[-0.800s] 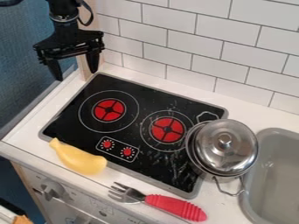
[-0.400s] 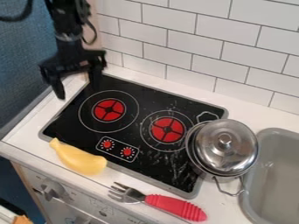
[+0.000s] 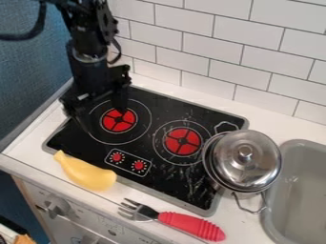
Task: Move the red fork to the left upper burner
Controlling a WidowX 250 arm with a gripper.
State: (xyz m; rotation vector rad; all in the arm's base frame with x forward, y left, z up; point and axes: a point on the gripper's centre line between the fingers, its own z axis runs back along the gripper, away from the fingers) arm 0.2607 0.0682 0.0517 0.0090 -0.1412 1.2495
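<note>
Camera view: end effector [image 3: 102, 113] has dropped from near stove's [image 3: 191, 108] upper-left corner to over left burner [image 3: 119, 120], wide, empty. Fork [image 3: 191, 226] sits near surface's [image 3: 244, 226] front edge; approach and grasp still needed.

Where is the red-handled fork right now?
In the camera view, the red-handled metal fork lies at the lower middle, on the white counter just off the black stove's front edge, right of the yellow banana-like toy.
</note>
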